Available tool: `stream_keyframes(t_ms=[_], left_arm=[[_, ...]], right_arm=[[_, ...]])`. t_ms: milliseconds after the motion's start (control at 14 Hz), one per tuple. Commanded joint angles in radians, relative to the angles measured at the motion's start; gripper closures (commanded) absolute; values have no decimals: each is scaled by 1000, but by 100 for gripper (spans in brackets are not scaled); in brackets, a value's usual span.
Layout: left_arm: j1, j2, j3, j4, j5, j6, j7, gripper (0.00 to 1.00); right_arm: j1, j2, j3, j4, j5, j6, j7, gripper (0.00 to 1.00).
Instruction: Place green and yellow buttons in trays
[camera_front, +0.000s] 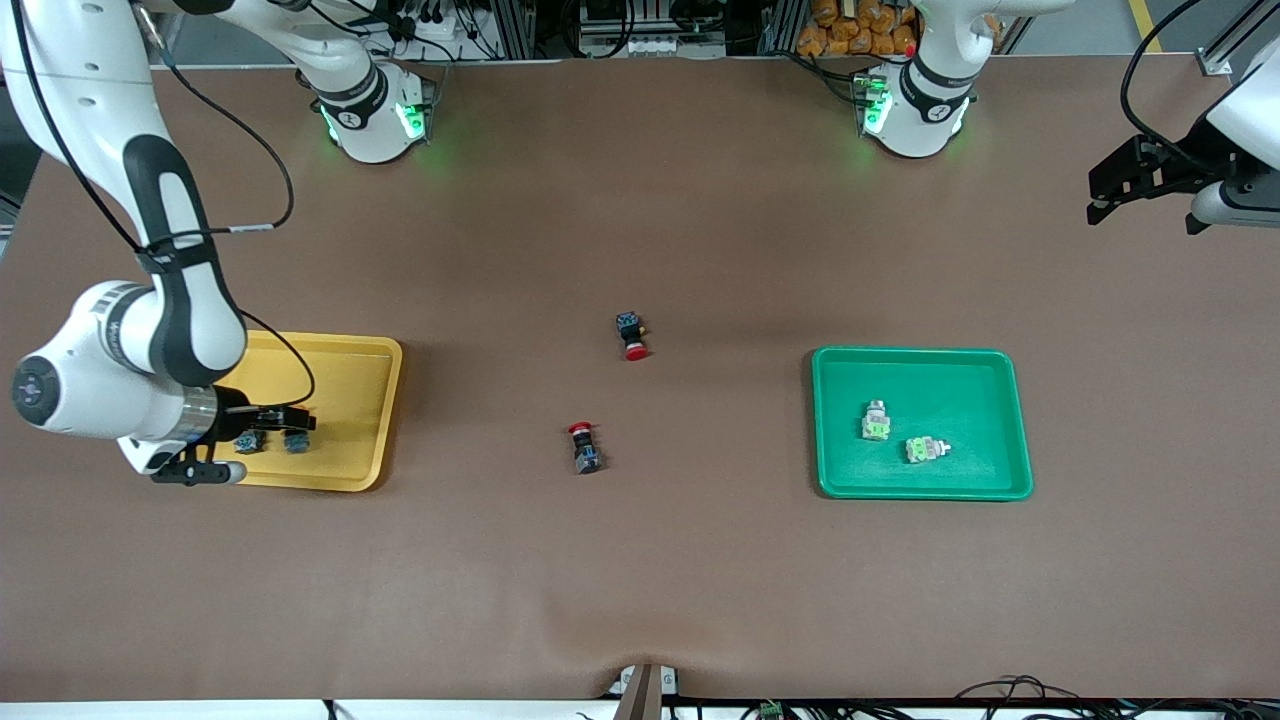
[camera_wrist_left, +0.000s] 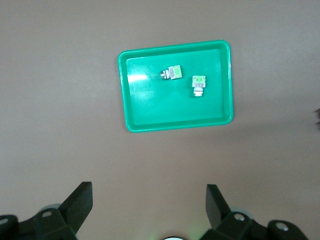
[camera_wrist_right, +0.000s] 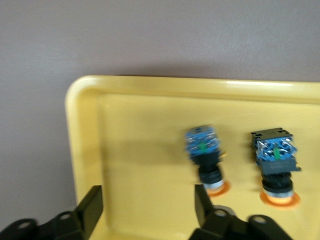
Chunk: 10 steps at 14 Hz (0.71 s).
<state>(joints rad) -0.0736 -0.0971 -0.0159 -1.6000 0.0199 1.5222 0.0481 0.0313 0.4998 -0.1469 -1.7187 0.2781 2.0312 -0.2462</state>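
The yellow tray (camera_front: 350, 372) lies toward the right arm's end of the table. Two yellow-capped buttons (camera_front: 249, 441) (camera_front: 296, 440) lie in it. My right gripper (camera_front: 300, 420) hangs low over them, open and empty. In the right wrist view the two buttons (camera_wrist_right: 205, 155) (camera_wrist_right: 275, 160) lie on their sides in the tray (camera_wrist_right: 150, 85), one just past my open right gripper (camera_wrist_right: 147, 207). The green tray (camera_front: 960, 380) holds two green switches (camera_front: 875, 421) (camera_front: 923, 450). My left gripper (camera_front: 1110, 200) waits high beside the left arm's end of the table, open. The left wrist view shows it (camera_wrist_left: 149, 200) empty above bare table, with the green tray (camera_wrist_left: 150, 110) and both switches (camera_wrist_left: 172, 73) (camera_wrist_left: 199, 85) farther off.
Two red-capped buttons lie on the brown table between the trays: one (camera_front: 632, 335) nearer the robots, one (camera_front: 585, 447) nearer the front camera. The table's front edge has a small notch (camera_front: 640, 680).
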Motion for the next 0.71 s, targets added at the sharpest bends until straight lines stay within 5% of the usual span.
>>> stream_keyframes(t_ms=[0,357,643], left_arm=[[3,-4,-1,2,-8,-10,7,0],[5,10,1,9,-15,-11,1,0],[18,2,-1,12,-23,-16,-56,0]], right_arm=[[-10,-131,-3,13,-100,-112,-4,0],[-8,-389,-2,-8,-197,-314,-4,0],[-16,-504,20,-13,-206,-420,30,0]])
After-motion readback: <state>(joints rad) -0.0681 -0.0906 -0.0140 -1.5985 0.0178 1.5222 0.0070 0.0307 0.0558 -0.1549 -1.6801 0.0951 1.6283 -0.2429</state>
